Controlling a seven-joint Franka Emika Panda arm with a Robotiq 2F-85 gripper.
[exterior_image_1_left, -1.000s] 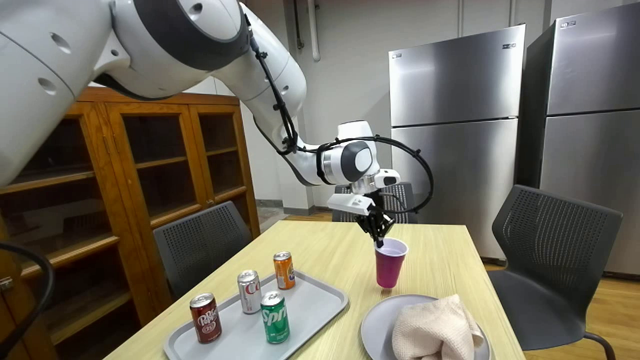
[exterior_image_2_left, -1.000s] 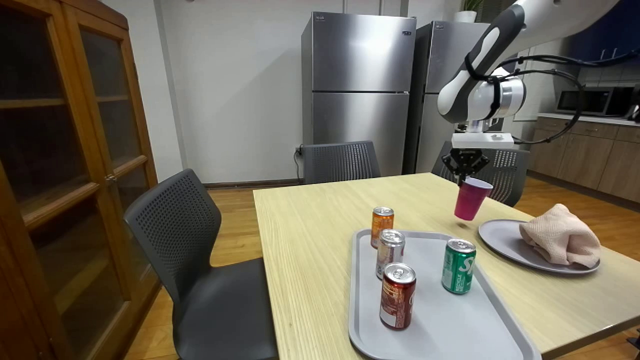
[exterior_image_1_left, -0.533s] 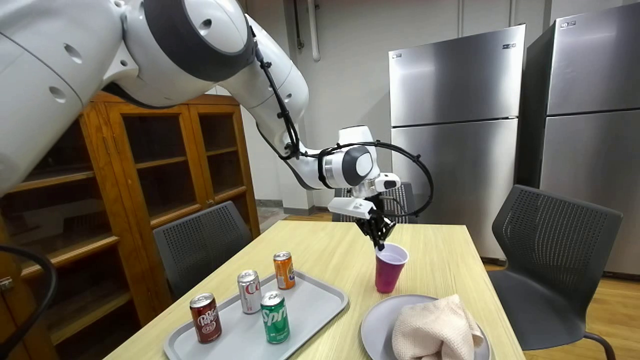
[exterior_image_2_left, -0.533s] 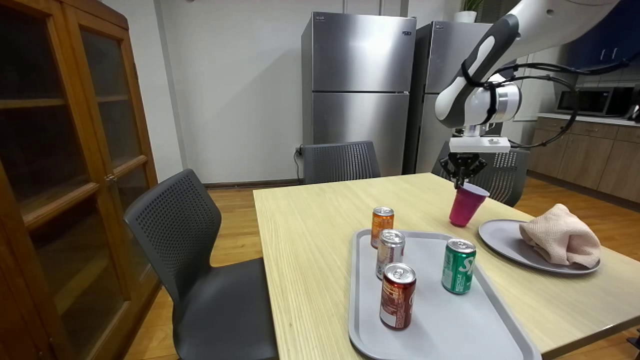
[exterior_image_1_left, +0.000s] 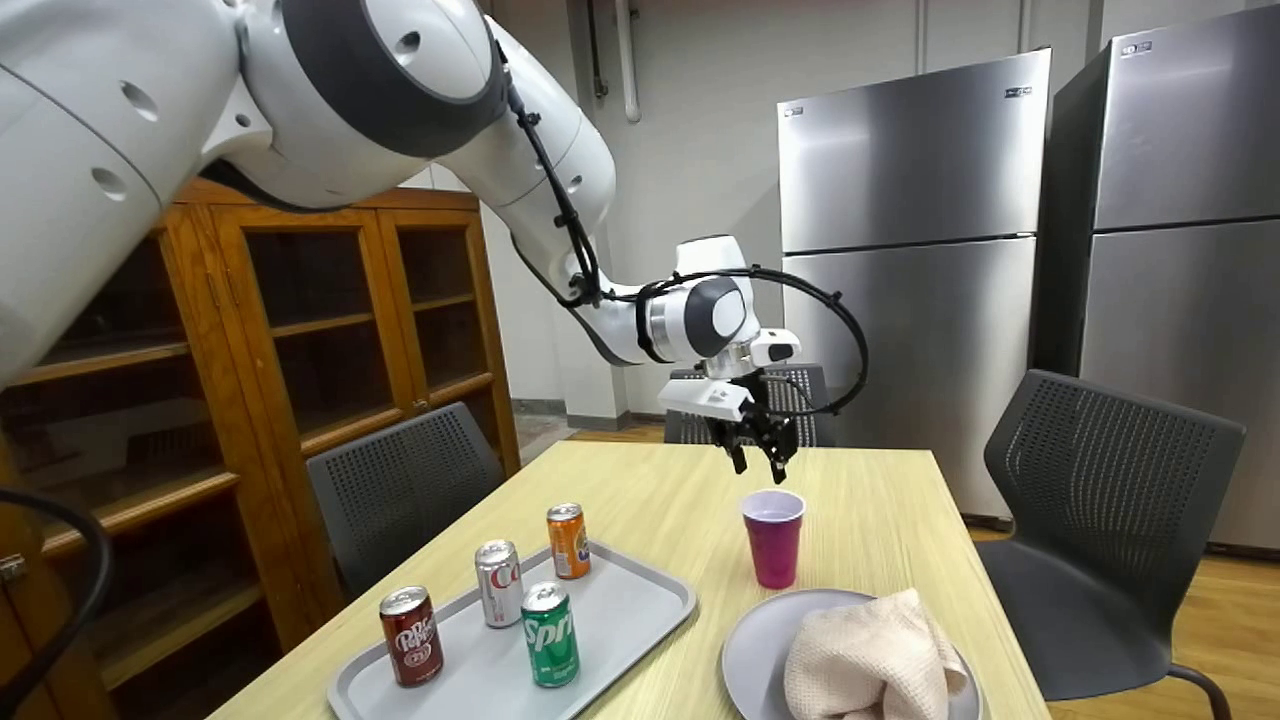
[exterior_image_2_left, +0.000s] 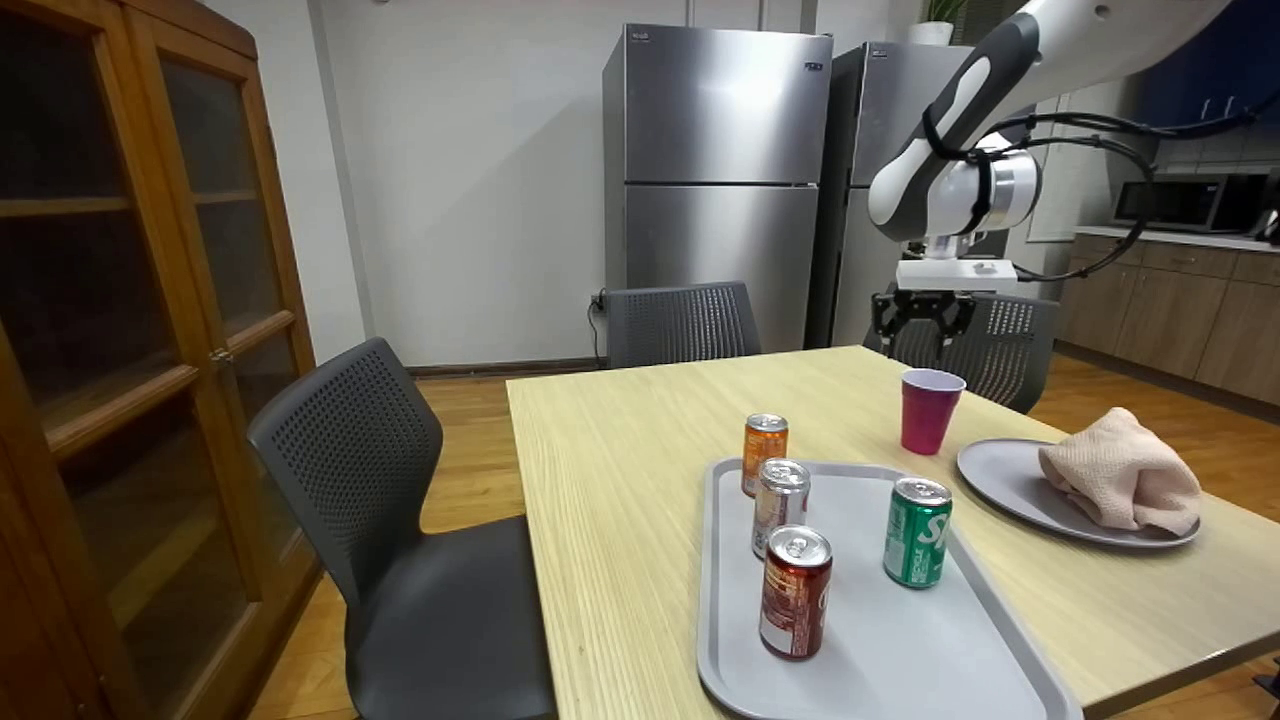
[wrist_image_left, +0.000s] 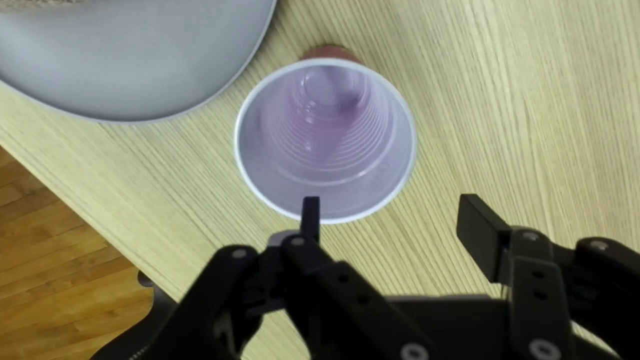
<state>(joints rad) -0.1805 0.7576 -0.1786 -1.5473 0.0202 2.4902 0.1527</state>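
The gripper (exterior_image_1_left: 760, 471) hangs with its jaws apart, holding nothing. Just below it, the magenta cup (exterior_image_1_left: 774, 548) stands upright on the table (exterior_image_1_left: 650, 490), though I can't quite judge the gap.

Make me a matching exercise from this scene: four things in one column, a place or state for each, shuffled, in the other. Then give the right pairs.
Column one
1. gripper
2. purple cup
3. cloth
4. green can

Column two
A. bunched up on the round plate
B. standing on the gray tray
C. jaws apart, nothing between them
D. standing directly on the table

Right pairs: 1-C, 2-D, 3-A, 4-B
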